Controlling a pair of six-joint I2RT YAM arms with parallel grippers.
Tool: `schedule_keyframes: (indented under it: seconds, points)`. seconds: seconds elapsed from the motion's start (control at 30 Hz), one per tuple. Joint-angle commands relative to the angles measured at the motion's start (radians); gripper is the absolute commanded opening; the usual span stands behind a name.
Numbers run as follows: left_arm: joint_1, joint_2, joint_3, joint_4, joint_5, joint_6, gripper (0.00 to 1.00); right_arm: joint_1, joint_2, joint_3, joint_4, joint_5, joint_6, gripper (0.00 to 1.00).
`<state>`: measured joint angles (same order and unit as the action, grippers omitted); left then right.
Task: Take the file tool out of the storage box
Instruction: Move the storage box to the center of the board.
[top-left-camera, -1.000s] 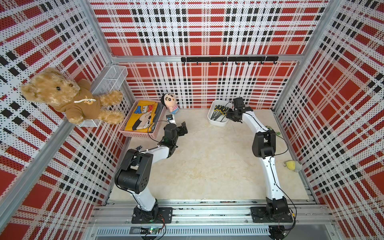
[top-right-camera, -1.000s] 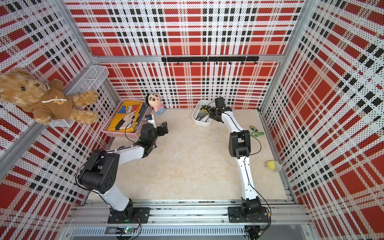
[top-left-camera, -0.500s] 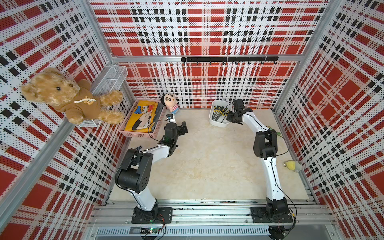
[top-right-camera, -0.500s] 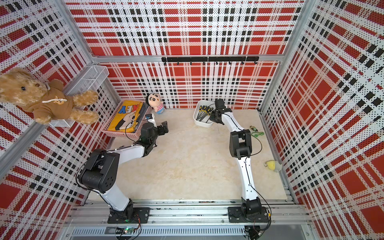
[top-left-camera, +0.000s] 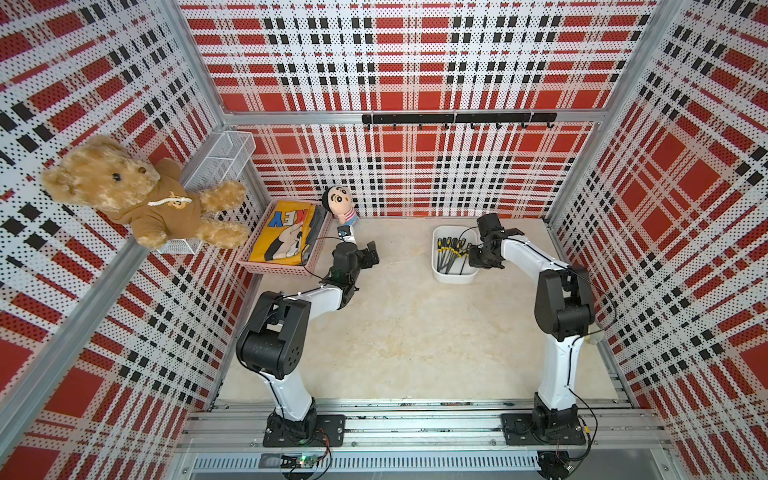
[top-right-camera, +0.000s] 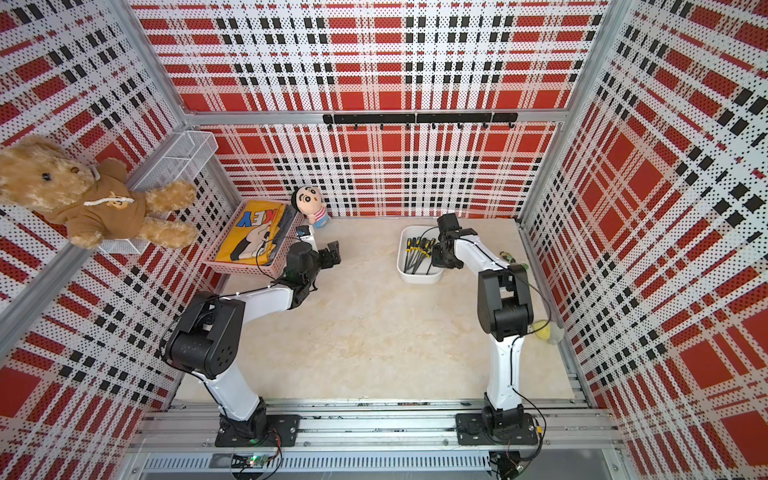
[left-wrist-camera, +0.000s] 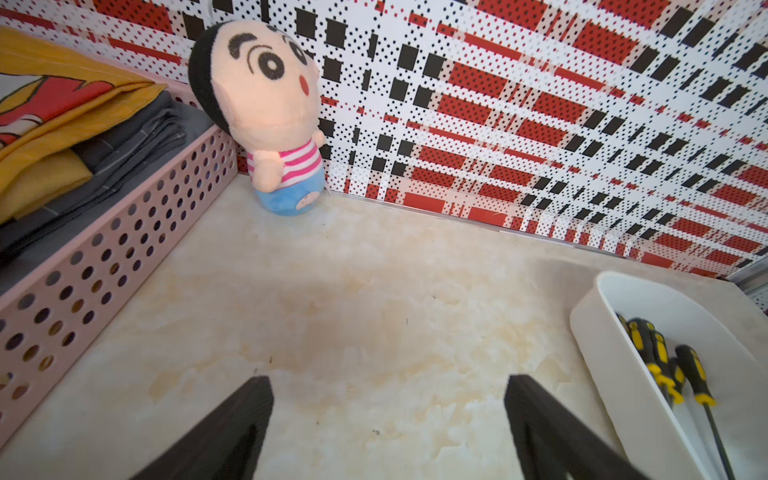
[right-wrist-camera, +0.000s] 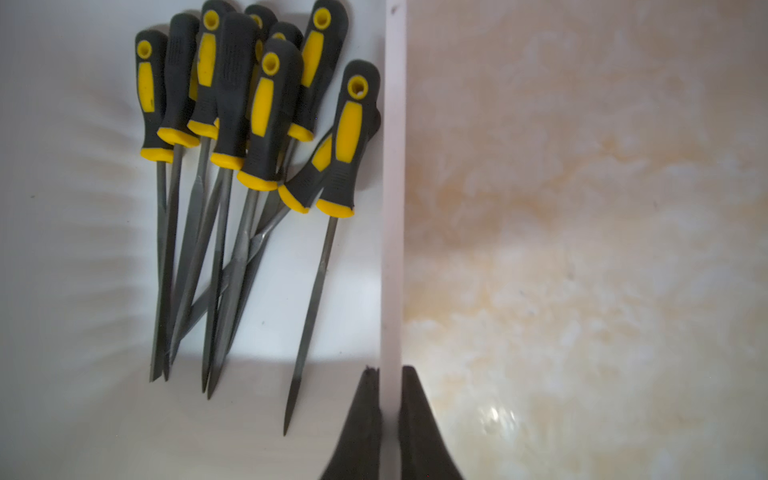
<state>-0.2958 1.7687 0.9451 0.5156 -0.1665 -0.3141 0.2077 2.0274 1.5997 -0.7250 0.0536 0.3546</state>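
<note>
Storage box wall (right-wrist-camera: 392, 208) between right fingers (right-wrist-camera: 362, 424)

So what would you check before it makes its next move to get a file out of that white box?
1. Right pincer holds a file: not ok. It is shut on the storage box wall, gripping it from both sides.
2. Files inside the box: ok, none taken out yet.
3. A file easy to single out: ok, the lone file lies apart beside the gripped wall.
4. Left pincer free: ok, open and empty above the table.
5. Box flat on the table: cannot tell.
</note>
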Motion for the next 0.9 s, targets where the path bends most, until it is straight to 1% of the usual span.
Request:
schedule_keyframes:
  seconds: [0.0,0.13,0.23,0.27,0.3,0.33,0.37,0.4,0.43,0.57,0.63,0.77,0.87]
  points:
    - [-0.021,0.025,0.030,-0.007,0.010,-0.005,0.94,0.001,-0.122,-0.166,-0.056,0.066,-0.076,0.00]
    - [-0.032,0.050,0.051,-0.006,0.014,-0.008,0.94,-0.044,-0.243,-0.366,-0.021,0.048,-0.085,0.00]
    - [-0.036,0.066,0.070,-0.006,0.023,-0.012,0.94,-0.083,-0.302,-0.473,0.000,0.024,-0.082,0.01]
    - [-0.037,0.071,0.075,-0.006,0.026,-0.014,0.94,-0.091,-0.319,-0.498,0.006,0.027,-0.082,0.16]
    - [-0.037,0.075,0.080,-0.007,0.027,-0.016,0.94,-0.100,-0.336,-0.517,0.007,0.027,-0.083,0.23]
    - [-0.039,0.077,0.086,-0.008,0.029,-0.016,0.94,-0.106,-0.344,-0.524,0.015,0.027,-0.087,0.46]
    - [-0.039,0.081,0.089,-0.008,0.032,-0.014,0.94,-0.113,-0.351,-0.524,0.016,0.019,-0.091,0.52]
    - [-0.039,0.083,0.094,-0.010,0.034,-0.013,0.94,-0.116,-0.355,-0.515,0.016,0.017,-0.096,0.62]
    - [-0.039,0.085,0.101,-0.016,0.034,-0.010,0.94,-0.115,-0.357,-0.498,0.012,0.020,-0.100,0.65]
    - [-0.039,0.080,0.106,-0.026,0.030,-0.004,0.94,-0.127,-0.342,-0.395,0.001,-0.005,-0.106,0.69]
    - [-0.039,0.077,0.103,-0.026,0.027,-0.003,0.94,-0.136,-0.315,-0.342,-0.005,-0.016,-0.108,0.69]
    - [-0.039,0.069,0.087,-0.026,0.019,-0.005,0.94,-0.152,-0.229,-0.249,-0.027,-0.045,-0.121,0.65]
    - [-0.039,0.060,0.075,-0.026,0.010,-0.003,0.94,-0.158,-0.166,-0.214,-0.051,-0.014,-0.120,0.59]
